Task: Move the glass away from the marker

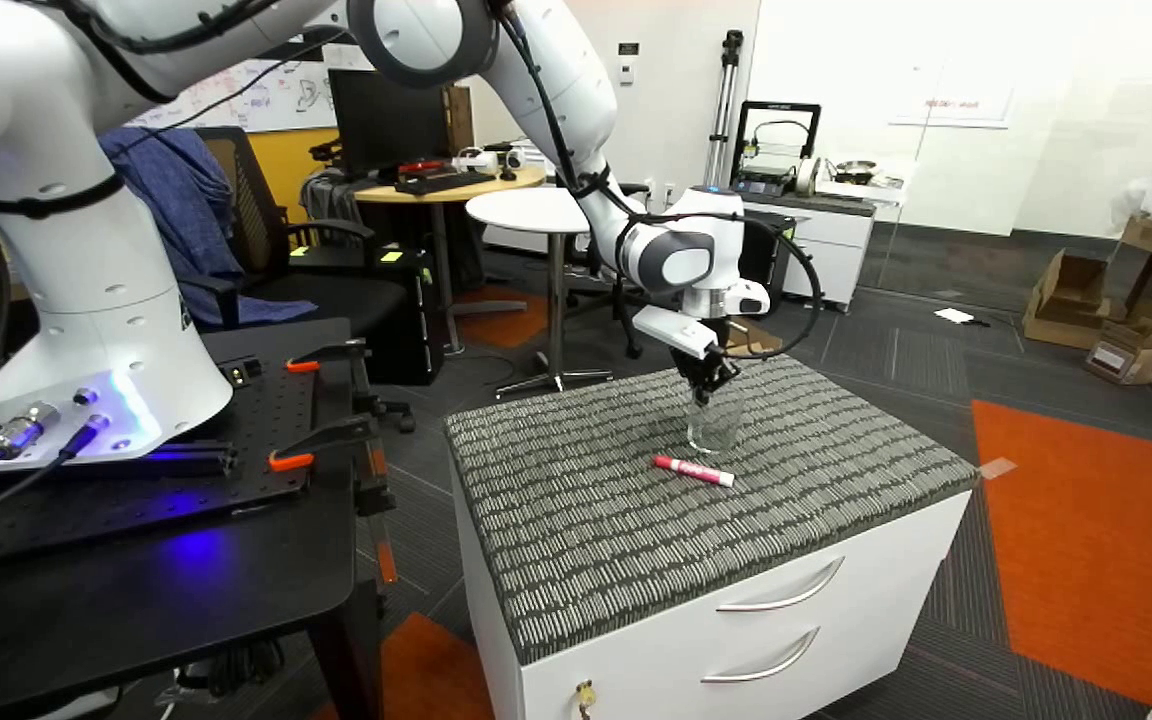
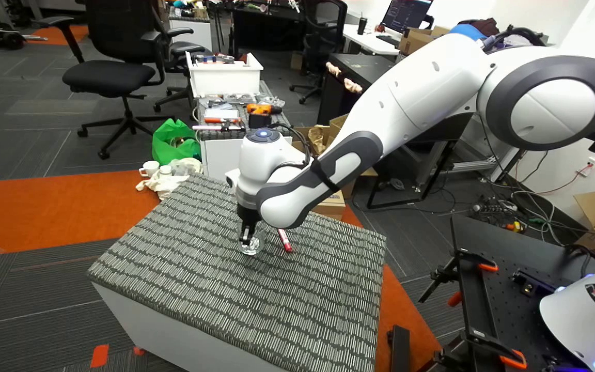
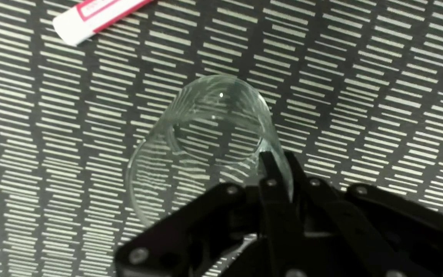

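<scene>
Glass, so slick, light and breakable, I'd guess, that clear tumbler (image 3: pixel 210 154) wants a gentle pinch at its wall, right where the gripper (image 3: pixel 278 157) clamps it.

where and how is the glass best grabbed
I'd take the glass by its thin wall near the rim, coming from above: its mouth faces up, so the wall can be pinched from inside and out. The side away from the marker seems best, where the end effector straddles the wall now.
</scene>
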